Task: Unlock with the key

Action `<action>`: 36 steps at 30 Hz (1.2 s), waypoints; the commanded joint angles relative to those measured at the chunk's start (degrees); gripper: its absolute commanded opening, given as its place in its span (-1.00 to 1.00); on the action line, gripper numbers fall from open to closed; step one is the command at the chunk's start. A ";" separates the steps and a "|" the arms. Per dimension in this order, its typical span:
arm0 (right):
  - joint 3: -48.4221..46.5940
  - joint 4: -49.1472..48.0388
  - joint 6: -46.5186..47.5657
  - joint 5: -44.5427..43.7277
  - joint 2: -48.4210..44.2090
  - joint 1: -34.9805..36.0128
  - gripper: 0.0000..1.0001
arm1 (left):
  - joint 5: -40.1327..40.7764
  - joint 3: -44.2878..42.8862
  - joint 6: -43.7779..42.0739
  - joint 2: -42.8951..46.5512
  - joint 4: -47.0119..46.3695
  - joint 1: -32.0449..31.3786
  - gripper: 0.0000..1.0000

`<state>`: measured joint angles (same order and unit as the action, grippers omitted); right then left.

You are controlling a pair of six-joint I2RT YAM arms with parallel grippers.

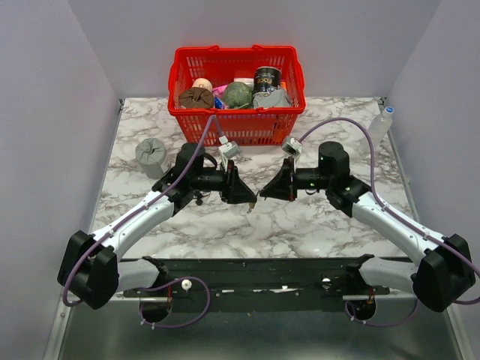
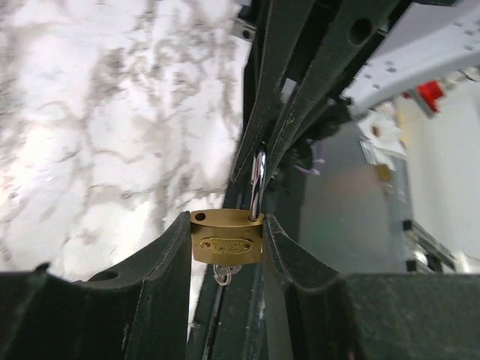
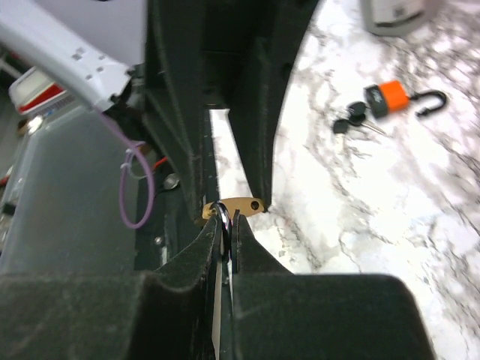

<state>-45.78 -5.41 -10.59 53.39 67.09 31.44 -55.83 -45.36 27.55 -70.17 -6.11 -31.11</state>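
A small brass padlock (image 2: 226,240) sits clamped between my left gripper's (image 2: 226,219) fingers, held above the table. Its steel shackle (image 2: 259,176) rises from one hole; the other hole is empty. A small silver key piece (image 2: 223,274) sticks out of its underside. My right gripper (image 3: 228,217) is shut on that shackle, with the brass body (image 3: 244,204) just beyond its tips. Both grippers meet at mid-table (image 1: 257,195). The black-headed key (image 3: 351,122) lies on the marble beside the orange-and-black padlock (image 3: 386,97), whose shackle is open.
A red basket (image 1: 236,129) full of items stands at the back. A grey cup (image 1: 152,156) is at the left and a clear bottle (image 1: 381,124) at the right. A black rail (image 1: 247,274) runs along the near edge.
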 commanded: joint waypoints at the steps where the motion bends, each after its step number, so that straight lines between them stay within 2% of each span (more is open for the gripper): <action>1: -2.91 4.88 -2.32 -10.74 2.60 0.90 -0.95 | 26.97 -3.59 -9.35 2.49 15.75 -3.06 -1.00; 3: -3.17 5.23 -2.77 -15.41 3.92 1.69 -0.95 | 37.22 -3.94 -10.23 3.11 17.96 -5.61 -1.00; 6: -3.96 5.23 -4.70 -18.75 6.99 2.83 -0.94 | 47.79 -4.47 -9.62 2.94 21.66 -9.48 -1.00; 11: -4.15 4.19 -8.56 -21.31 12.09 3.71 -0.91 | 58.37 -3.95 -6.56 3.72 25.36 -11.95 -1.00; 16: -3.44 0.06 -10.24 -19.99 15.35 4.07 -0.85 | 60.31 0.36 -2.86 3.90 24.04 -13.97 -1.00; 19: -2.65 -1.27 -10.33 -19.11 16.67 4.07 -0.69 | 61.10 2.99 -0.22 4.16 23.51 -14.68 -1.00; 20: -2.56 -1.53 -10.24 -18.67 16.84 4.07 -0.55 | 61.46 3.52 0.31 4.34 23.34 -14.68 -1.00; 25: -0.02 -4.69 -11.03 -17.53 17.55 4.07 -0.11 | 61.72 6.60 3.29 6.27 21.58 -14.68 -1.00; 26: 0.25 -4.87 -11.12 -17.53 17.37 4.15 0.06 | 61.55 6.87 3.65 6.28 21.23 -14.68 -1.00; 29: 1.56 -4.87 -10.86 -18.84 15.98 4.07 0.22 | 60.93 7.48 4.52 6.01 20.79 -14.76 -1.00; 36: 3.50 -4.00 -9.98 -22.00 11.93 4.07 0.31 | 62.42 7.92 7.42 2.94 20.00 -14.68 -1.00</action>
<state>-43.48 -8.29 -21.39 34.04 82.24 35.55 3.99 -37.63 31.77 -65.65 15.88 -45.76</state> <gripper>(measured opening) 0.648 0.423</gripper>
